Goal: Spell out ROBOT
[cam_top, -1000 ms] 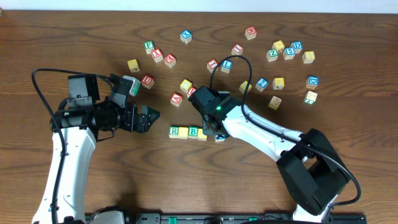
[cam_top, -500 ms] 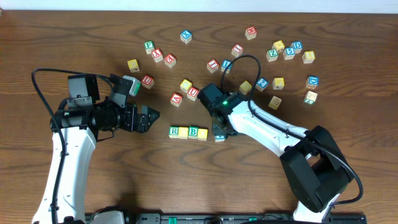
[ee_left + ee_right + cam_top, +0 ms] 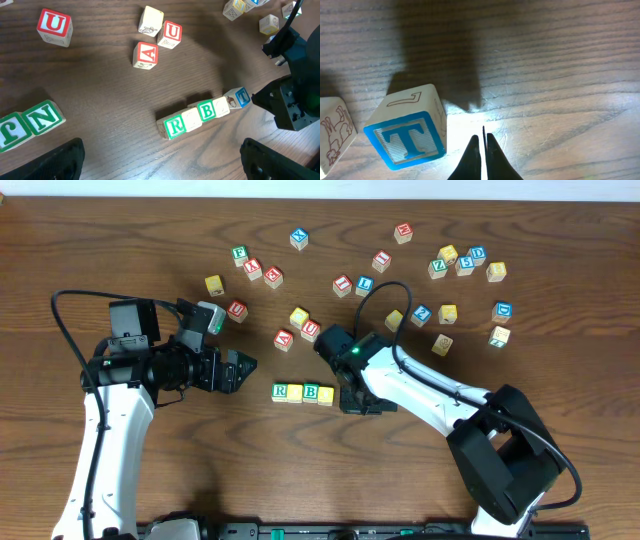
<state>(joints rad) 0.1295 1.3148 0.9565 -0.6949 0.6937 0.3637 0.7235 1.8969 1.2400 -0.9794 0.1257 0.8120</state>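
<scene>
ROBOT row [image 3: 206, 111] lies on the counter [image 3: 300, 480]. Your left wrist view shows five cubes, overhead only four, the T cube [image 3: 242, 96] hidden. The right end effector [image 3: 481, 150] is pinched closed and empty at T's 3 o'clock. The left end effector [image 3: 243, 366] is wide.

A dark wooden surface [image 3: 120, 240] is being used to carry letter cubes. Five are being borne in a row near its middle: the green R cube [image 3: 281, 391], a yellow cube [image 3: 295, 392], the green B cube [image 3: 310, 392], a second yellow cube [image 3: 325, 393], and the blue T cube [image 3: 242, 97] just beside the end. Other cubes are being borne scattered beyond the row, among them a red A cube [image 3: 284, 338] and a red U cube [image 3: 310, 331].
</scene>
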